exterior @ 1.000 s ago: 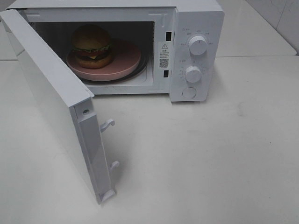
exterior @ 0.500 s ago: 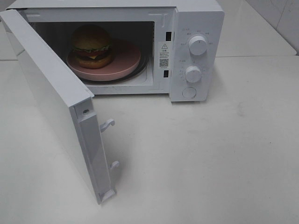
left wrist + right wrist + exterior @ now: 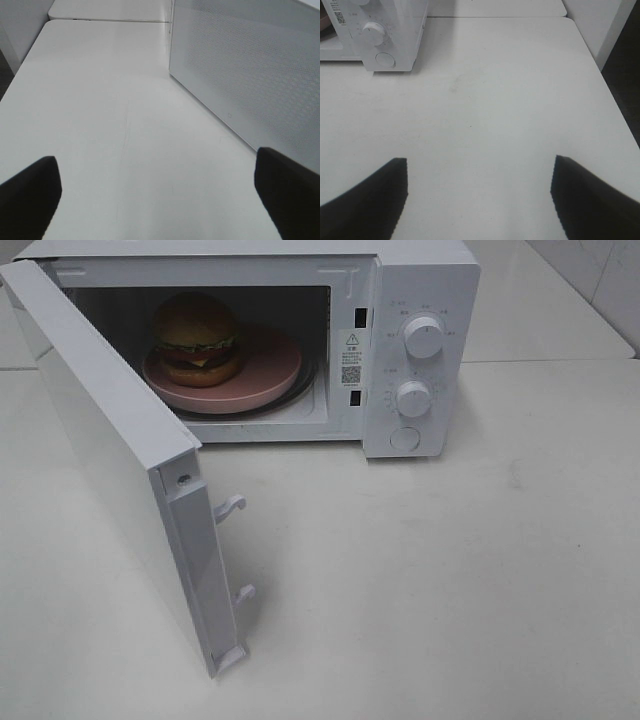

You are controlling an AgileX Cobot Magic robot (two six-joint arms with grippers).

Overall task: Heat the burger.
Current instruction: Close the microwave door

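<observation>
My left claw [image 3: 157, 187] and right claw [image 3: 479, 182] both gape empty, the burger [image 3: 196, 338] well ahead on the pink plate [image 3: 272, 375] inside the microwave [image 3: 425, 280]; it looks soft and squashable, so I'd grip the plate rim.

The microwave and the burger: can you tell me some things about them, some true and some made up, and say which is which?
1. The microwave has its door shut. False: the door stands wide open.
2. The burger sits on a pink plate inside the microwave. True.
3. The left gripper holds the burger. False: it is open and empty over the table.
4. The microwave has an upper knob, a lower knob and a round button below them. True.
5. The right gripper is turning a knob. False: it is open over bare table, apart from the microwave.
</observation>
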